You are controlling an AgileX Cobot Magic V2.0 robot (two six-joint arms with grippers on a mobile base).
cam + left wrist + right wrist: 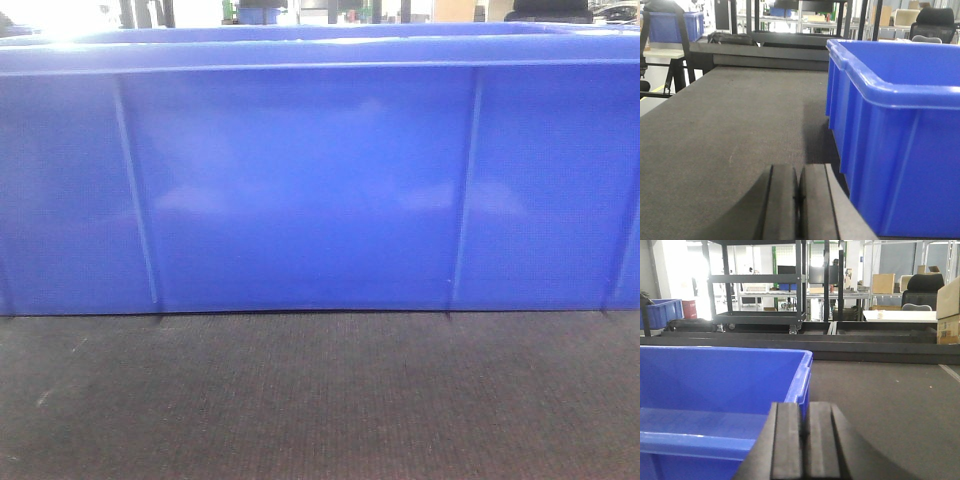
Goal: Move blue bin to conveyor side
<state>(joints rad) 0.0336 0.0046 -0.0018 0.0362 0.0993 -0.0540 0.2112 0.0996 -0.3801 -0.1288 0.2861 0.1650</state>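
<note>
The blue bin (300, 190) stands on the dark woven conveyor belt (320, 400), and its long ribbed side wall fills the front view. In the left wrist view the bin (900, 140) is just right of my left gripper (800, 167), which is shut and empty, low over the belt (740, 125) and apart from the bin's wall. In the right wrist view my right gripper (804, 405) is shut and empty at the bin's (715, 375) right wall rim, which runs away from the fingertips. The belt (880, 400) lies to the right.
Other blue crates stand far left beyond the belt (670, 25) (660, 312). A dark frame (770, 52) crosses the belt's far end. Behind it are a black wheeled rack (760, 290), cardboard boxes (947, 310) and a black chair (935, 20).
</note>
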